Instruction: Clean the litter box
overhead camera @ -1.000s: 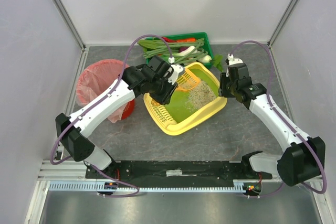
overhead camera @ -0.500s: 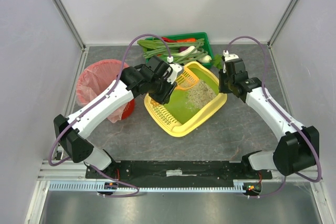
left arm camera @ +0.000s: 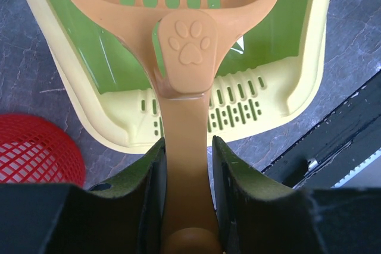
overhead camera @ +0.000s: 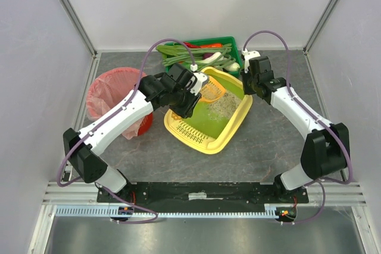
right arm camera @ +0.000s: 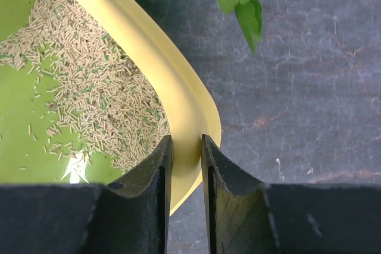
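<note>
The litter box point(overhead camera: 235, 124) lay skewed near the middle of the surface point(overhead camera: 268, 147). Its far end sat just before the green crate point(overhead camera: 229, 44) at the far edge, and the red bin point(overhead camera: 110, 96) stood toward the left edge. The right gripper point(right arm camera: 186, 141) was clenched on the box's yellow rim at its far right corner, one finger inside the tray and one outside. The left gripper point(left arm camera: 188, 144) hung over the box's left side, grasping the handle of an orange scoop point(left arm camera: 189, 46) with a slotted blade. The box was yellow outside and lime-green inside, with a slotted ledge point(left arm camera: 238, 111) at its near end. Pale litter point(right arm camera: 89, 81) lay heaped toward the far right end.
</note>
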Tool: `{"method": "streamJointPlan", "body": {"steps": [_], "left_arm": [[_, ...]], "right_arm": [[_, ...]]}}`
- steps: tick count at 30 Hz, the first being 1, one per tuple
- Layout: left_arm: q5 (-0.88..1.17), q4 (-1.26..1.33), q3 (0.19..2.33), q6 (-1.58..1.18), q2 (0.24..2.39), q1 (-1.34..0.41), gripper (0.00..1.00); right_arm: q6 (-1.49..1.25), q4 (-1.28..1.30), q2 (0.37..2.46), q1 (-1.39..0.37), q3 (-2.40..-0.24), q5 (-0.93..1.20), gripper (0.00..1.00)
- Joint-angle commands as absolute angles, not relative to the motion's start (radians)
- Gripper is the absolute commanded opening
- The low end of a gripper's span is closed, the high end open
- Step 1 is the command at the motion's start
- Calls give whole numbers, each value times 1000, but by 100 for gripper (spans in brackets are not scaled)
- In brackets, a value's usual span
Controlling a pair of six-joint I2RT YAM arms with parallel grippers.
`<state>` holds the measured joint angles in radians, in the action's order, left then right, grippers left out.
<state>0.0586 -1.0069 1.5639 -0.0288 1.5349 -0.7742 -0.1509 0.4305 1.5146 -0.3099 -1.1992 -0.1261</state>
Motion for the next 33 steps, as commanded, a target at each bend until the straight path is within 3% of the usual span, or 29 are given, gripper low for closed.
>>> {"method": "streamJointPlan", "body": {"steps": [1, 9, 21, 27, 33], "left_arm": [[51, -971, 1583, -28, 1551, -770, 2], [43, -979, 1585, -89, 1572, -753, 2], [90, -1014, 1638, -176, 1637, -741, 2], [69, -1048, 1654, -207, 1651, -742, 2], [112, -1199, 1733, -273, 1692, -742, 2]], "right_arm": [[-89, 394, 1578, -311, -1249, -52, 19], [-90, 377, 1591, -311, -1244, -40, 21], [-176, 377, 1559, -310, -1276, -69, 68], [-227, 362, 1502, -305, -1282, -110, 79], [-249, 359, 1460, -281, -1344, -124, 80]]}}
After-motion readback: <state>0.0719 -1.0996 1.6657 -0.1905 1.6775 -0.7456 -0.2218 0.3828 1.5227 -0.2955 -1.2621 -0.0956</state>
